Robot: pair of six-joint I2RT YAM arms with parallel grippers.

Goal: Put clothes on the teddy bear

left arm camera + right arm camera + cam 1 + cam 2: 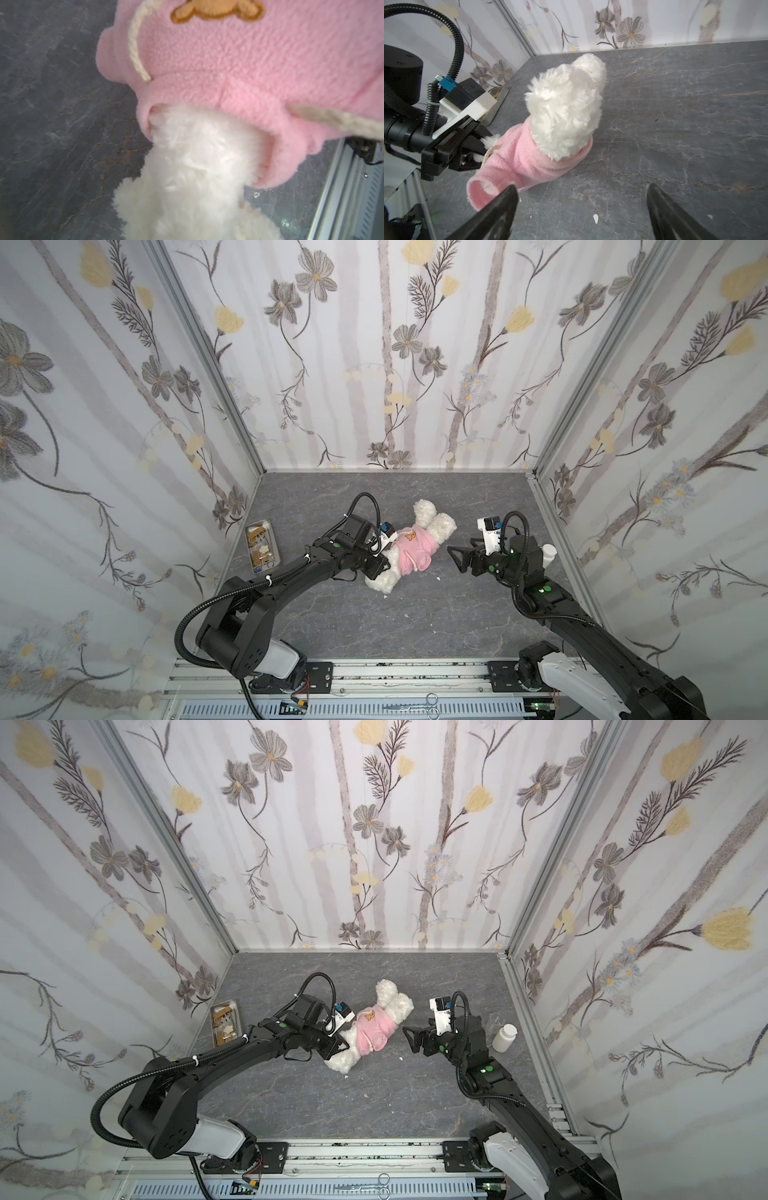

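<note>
Teddy bear (441, 526) is clamped by left gripper (344, 1048); right gripper (581, 187) is spread wide, empty. Brown pieces (257, 559) are held in metal tray (257, 524), centre-left.

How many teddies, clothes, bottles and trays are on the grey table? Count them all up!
Fluffy white plush teddy bear: 1
Pink fleece hoodie: 1
White plastic bottle: 1
Small metal tray: 1
Total: 4
</note>
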